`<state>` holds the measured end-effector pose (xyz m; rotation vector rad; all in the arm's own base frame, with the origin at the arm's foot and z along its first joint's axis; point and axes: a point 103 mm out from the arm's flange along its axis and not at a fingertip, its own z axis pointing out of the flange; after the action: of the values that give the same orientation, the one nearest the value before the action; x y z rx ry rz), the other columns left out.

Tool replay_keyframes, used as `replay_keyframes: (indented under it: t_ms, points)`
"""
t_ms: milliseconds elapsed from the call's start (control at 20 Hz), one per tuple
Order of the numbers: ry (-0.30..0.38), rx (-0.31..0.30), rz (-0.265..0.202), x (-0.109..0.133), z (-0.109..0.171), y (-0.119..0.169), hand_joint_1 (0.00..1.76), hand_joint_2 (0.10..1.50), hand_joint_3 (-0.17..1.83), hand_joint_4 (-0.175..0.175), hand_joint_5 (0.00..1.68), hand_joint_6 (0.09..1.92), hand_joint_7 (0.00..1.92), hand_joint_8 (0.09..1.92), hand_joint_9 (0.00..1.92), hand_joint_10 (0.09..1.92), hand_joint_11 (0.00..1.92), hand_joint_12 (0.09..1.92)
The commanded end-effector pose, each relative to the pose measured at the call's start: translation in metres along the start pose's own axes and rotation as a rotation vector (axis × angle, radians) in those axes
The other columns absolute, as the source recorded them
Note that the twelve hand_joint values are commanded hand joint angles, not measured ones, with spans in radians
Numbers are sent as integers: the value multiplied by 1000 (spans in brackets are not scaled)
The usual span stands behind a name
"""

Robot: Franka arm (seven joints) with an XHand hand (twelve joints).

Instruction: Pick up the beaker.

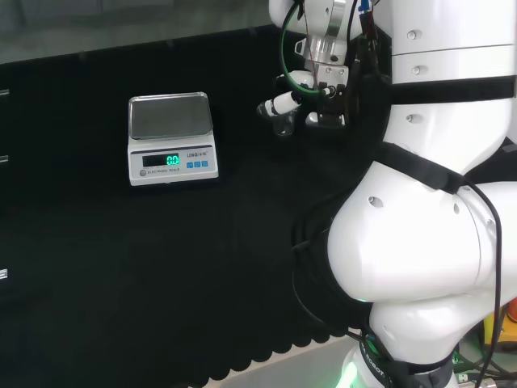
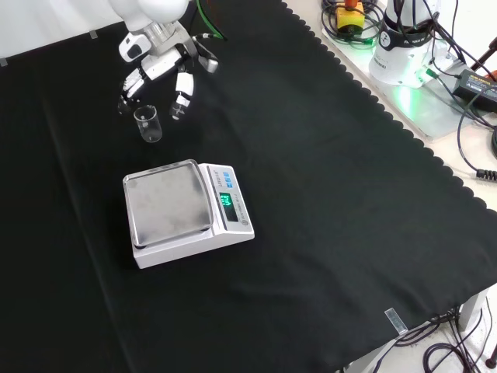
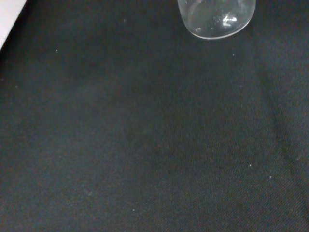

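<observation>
while the small clear glass beaker [image 2: 148,123] stands upright on the black cloth [image 2: 326,202], beyond the white electronic scale [image 2: 185,213] in the front view, the black and white hand [image 2: 159,71] hovers just above it, fingers spread and holding nothing. this looks like the approach step; next the fingers must descend around the glass and close. the wrist view adds the beaker's clear base on cloth.
</observation>
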<state>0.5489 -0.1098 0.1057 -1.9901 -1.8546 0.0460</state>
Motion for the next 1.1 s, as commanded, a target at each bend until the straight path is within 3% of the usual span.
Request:
replay_keyframes:
  t_ms: [50,850,1000,1100]
  points:
    - [10,20,-2,-4,9,11,455,739,340,13,231,87,42,719,85,842,134,1482]
    - [25,32,-8,-25,13,30,495,733,339,11,240,87,56,730,165,858,195,1472]
    - [6,-12,-13,-24,12,34,541,737,342,5,269,87,99,746,262,843,266,1445]
    - [-11,-59,-23,-23,12,35,600,749,355,-17,374,87,219,776,415,819,369,1404]
